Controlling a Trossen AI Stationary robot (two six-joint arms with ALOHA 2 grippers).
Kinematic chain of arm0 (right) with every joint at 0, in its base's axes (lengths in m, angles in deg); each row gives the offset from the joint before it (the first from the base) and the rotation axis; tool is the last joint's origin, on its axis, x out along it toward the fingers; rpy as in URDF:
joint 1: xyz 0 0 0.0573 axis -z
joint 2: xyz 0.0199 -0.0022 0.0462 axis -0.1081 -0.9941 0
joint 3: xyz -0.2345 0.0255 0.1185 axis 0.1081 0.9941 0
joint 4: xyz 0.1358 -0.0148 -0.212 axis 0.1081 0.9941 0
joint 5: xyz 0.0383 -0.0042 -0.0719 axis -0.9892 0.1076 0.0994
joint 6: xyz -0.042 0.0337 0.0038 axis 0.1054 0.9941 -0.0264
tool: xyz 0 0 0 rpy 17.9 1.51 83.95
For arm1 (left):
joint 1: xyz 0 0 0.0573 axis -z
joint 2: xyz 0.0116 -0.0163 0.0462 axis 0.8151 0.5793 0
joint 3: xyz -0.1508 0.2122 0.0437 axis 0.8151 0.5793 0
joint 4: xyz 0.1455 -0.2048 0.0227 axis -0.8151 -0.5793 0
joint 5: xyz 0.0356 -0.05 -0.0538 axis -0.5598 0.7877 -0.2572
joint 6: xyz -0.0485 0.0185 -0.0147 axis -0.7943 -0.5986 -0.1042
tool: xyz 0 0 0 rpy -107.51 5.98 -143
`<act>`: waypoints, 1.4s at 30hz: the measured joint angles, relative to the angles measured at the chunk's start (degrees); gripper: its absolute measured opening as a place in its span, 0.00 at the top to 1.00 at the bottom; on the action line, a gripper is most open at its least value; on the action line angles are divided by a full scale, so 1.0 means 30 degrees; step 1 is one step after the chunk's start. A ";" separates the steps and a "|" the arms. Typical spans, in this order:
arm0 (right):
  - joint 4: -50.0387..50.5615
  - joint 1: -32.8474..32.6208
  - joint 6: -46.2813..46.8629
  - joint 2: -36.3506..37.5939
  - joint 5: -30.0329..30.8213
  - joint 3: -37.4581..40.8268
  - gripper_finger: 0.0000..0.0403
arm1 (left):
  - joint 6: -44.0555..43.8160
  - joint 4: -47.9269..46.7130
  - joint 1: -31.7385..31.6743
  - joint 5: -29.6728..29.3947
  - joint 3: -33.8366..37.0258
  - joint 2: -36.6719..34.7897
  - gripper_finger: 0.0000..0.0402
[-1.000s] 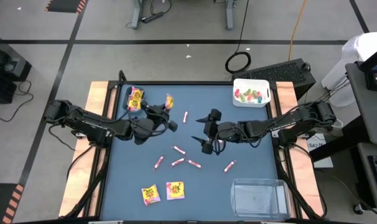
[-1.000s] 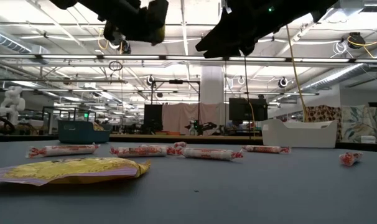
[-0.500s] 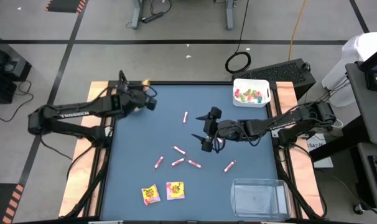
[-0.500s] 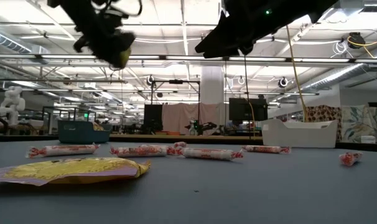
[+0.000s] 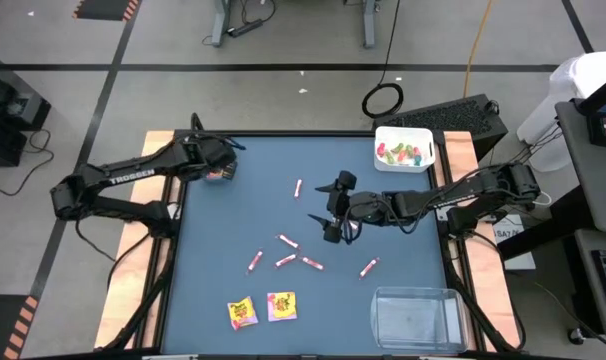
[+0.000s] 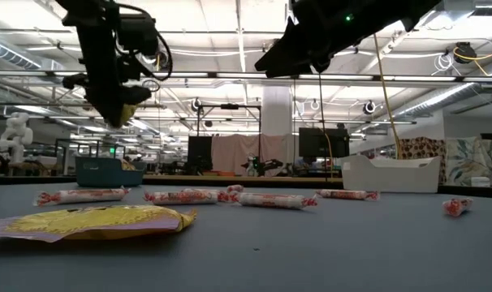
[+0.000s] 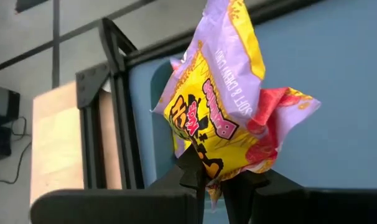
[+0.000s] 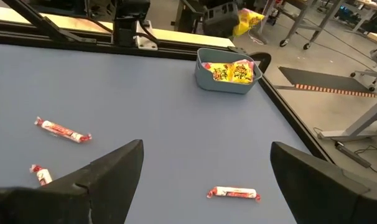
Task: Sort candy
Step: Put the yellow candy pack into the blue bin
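Observation:
My left gripper (image 5: 219,170) hangs over the table's far left corner, above the teal bin (image 8: 229,74), shut on a yellow packet of candy (image 7: 226,118). The bin holds two more yellow packets (image 8: 232,71). My right gripper (image 5: 328,215) hovers open over the table's middle, with nothing between its fingers. Several pink-white sticks (image 5: 287,241) lie flat on the blue table below it. Two yellow packets (image 5: 242,313), (image 5: 281,306) lie near the front edge. My left gripper pinches the packet's crumpled lower edge (image 7: 211,165) between its two fingers. The fingers slant down from the table's left side. The packet sticks out beyond the fingertips, creased, lifted clear of the table above the bin.
A white bin (image 5: 404,148) with green and red candy stands at the far right corner. A clear bin (image 5: 415,315) stands at the near right corner. One stick (image 5: 298,188) lies apart, farther back, and another (image 5: 369,267) lies toward the right.
My left gripper has carried the yellow packet from the table's far middle toward the left edge, ending over the teal bin, and has tipped to point downward. It stays shut on the packet, which remains clear of the table.

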 joint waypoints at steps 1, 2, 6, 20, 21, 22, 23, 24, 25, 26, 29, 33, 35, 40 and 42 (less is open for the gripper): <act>0.0097 -0.0007 0.0000 0.0000 0.0000 0.0000 0.15 | 0.0003 0.0131 -0.0001 0.0011 0.0123 0.0185 0.90; 0.0237 -0.0007 -0.0003 0.0000 0.0000 0.0000 0.15 | 0.0007 0.0226 -0.0014 0.0018 0.0284 0.0406 0.90; 0.0656 -0.0007 0.0000 0.0000 -0.0004 0.0000 0.15 | -0.0238 0.0198 -0.0015 0.0793 0.0878 0.1216 0.90; 0.1591 -0.0041 0.0026 0.0000 -0.0219 0.0000 0.15 | -0.0510 0.0175 -0.0465 0.1552 0.0978 0.3403 0.72; 0.1618 -0.0050 0.0048 0.0000 -0.0449 0.0000 0.15 | -0.0513 0.0175 -0.0590 0.1427 0.0978 0.3451 0.70; 0.1618 -0.0067 0.0044 0.0000 -0.0503 0.0000 0.15 | -0.0574 0.0179 -0.0746 0.1285 0.0978 0.3485 0.67; 0.1632 -0.0118 0.0050 0.0000 -0.0503 0.0000 0.15 | -0.0791 0.0175 -0.0888 0.1189 0.0978 0.3498 0.65; 0.1641 -0.0148 0.0051 0.0000 -0.0510 0.0000 0.15 | -0.0910 0.0177 -0.1001 0.1131 0.0978 0.3490 0.63; 0.1667 -0.0187 0.0051 0.0000 -0.0510 0.0000 0.15 | -0.0929 0.0182 -0.1102 0.1133 0.0978 0.3490 0.61; 0.1689 -0.0227 0.0058 0.0000 -0.0510 0.0000 0.15 | -0.0819 0.0137 -0.1171 0.1184 0.0933 0.3490 0.60; 0.1712 -0.0289 0.0071 0.0000 -0.0510 0.0000 0.15 | -0.0033 0.0222 -0.1170 0.1773 0.0420 0.3483 0.57; 0.1713 -0.0305 0.0196 0.0000 -0.0510 0.0000 0.15 | 0.1423 0.0664 -0.0493 0.1993 -0.0189 0.3483 0.57; 0.1712 -0.0305 0.0302 0.0000 -0.0510 0.0000 0.15 | 0.2280 0.1413 -0.0339 0.2101 -0.0238 0.3483 0.58; 0.1712 -0.0305 0.0620 0.0000 -0.0510 0.0000 0.15 | 0.3592 0.1844 -0.0589 0.2357 -0.0246 0.3701 0.65; 0.1712 -0.0305 0.0778 0.0000 -0.0503 0.0000 0.15 | 0.3611 0.1669 -0.0838 0.2379 -0.0241 0.3894 0.70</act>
